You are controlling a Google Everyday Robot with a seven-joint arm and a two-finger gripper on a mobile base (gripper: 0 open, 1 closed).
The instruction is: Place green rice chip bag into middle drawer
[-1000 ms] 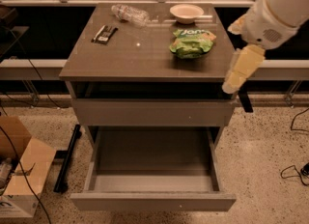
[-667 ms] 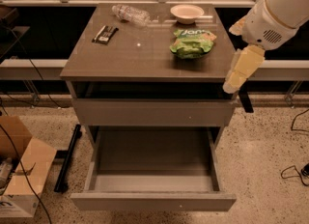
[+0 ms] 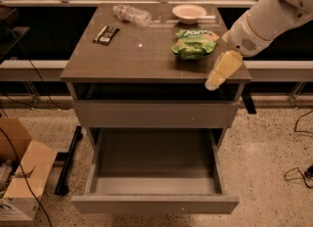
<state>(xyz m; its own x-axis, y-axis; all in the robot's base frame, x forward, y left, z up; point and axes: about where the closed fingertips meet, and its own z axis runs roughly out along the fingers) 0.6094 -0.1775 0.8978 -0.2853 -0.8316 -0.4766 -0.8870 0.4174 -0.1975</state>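
Observation:
The green rice chip bag [image 3: 194, 45] lies on the cabinet top [image 3: 137, 59], right of centre, with nothing holding it. My gripper [image 3: 222, 69] hangs off the white arm at the top's front right corner, pointing down-left, just right of and in front of the bag, apart from it. The middle drawer [image 3: 154, 204] is pulled out wide below, and its grey tray is empty. The upper grey drawer front [image 3: 154, 113] is closed above it.
A clear plastic bottle [image 3: 132, 14] and a white bowl [image 3: 189, 12] sit at the back of the top. A black flat packet [image 3: 105, 34] lies at the left. A cardboard box [image 3: 22, 172] and cables are on the floor to the left.
My gripper has moved left, closer to the bag and over the front right corner of the top. The bag and drawer have not moved.

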